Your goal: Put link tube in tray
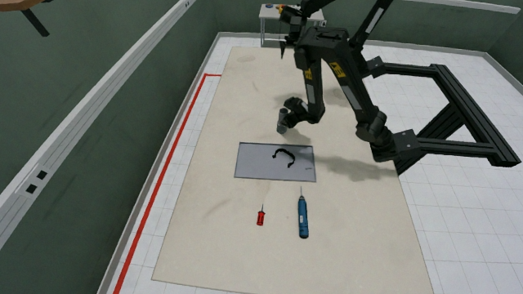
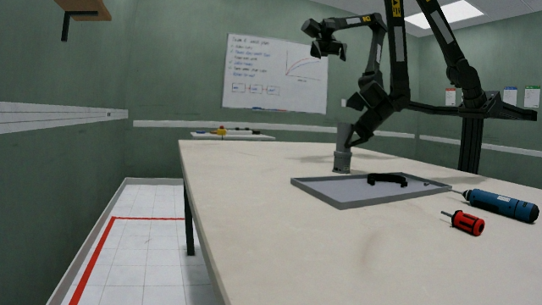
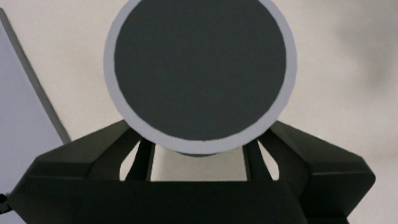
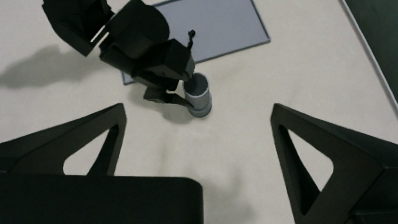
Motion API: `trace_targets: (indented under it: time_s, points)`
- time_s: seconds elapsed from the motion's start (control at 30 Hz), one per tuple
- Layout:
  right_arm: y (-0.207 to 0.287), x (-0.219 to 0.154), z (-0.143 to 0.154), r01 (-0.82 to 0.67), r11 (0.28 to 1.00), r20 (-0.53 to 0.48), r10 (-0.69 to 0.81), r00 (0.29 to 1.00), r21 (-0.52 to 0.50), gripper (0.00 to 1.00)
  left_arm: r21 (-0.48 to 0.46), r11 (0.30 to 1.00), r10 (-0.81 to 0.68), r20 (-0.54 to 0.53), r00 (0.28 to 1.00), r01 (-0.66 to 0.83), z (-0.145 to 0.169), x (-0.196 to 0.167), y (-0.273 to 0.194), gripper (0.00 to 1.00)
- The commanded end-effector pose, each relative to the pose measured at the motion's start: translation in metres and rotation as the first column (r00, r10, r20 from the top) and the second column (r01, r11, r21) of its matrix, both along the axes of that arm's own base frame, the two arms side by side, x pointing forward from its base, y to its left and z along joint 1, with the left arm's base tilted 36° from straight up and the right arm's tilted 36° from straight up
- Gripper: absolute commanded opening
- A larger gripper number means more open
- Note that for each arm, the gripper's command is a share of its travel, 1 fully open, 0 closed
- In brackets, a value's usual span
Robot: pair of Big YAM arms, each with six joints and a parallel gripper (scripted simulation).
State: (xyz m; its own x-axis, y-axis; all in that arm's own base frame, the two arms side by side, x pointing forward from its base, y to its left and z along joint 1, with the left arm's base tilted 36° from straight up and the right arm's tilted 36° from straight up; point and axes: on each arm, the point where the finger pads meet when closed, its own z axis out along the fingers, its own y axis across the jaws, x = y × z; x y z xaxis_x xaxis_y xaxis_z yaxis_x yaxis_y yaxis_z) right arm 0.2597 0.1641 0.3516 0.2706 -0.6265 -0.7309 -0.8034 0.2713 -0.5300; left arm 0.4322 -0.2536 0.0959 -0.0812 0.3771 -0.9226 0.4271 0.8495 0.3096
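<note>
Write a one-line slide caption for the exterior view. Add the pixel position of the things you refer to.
The left gripper (image 2: 348, 141) (image 3: 198, 111) (image 4: 196, 95) meets the upright link tube (image 1: 283, 118) (image 2: 343, 136) (image 3: 200, 70) (image 4: 198, 92), atop the joint module (image 1: 281, 129) (image 2: 341, 162) (image 4: 201, 112) behind the tray (image 1: 261, 163) (image 2: 334, 199) (image 3: 25, 115) (image 4: 220, 30).

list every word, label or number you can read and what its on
No text reads with certainty.
Whiteboard: headings, list, boxes and graph captions, too blurred to quote.
Yellow labels on the arms: too small.
Blue screwdriver: marks too small.
Joint module: any label unreadable.
Wall sheets: too small.

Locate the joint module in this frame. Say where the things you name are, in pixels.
In the exterior view, the joint module (image 2: 342, 162) stands on the table just beyond the tray (image 2: 340, 206), outside it, directly under the link tube (image 2: 343, 137).
</note>
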Motion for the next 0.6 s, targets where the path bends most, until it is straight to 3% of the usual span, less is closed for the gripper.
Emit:
trace_targets:
  time_s: [0.0,0.57]
  points:
    - [0.0,0.0,0.018,-0.002,1.0,0.04,0.002,0.999,0.006,1.0,-0.047,0.998,-0.028,0.076,0.997,0.031,0.036,0.001,-0.015,0.45]
    - [0.0,0.0,0.018,-0.002,1.0,0.04,0.002,0.999,0.006,1.0,-0.031,0.999,-0.017,0.038,0.999,0.018,0.048,-0.021,-0.01,0.45]
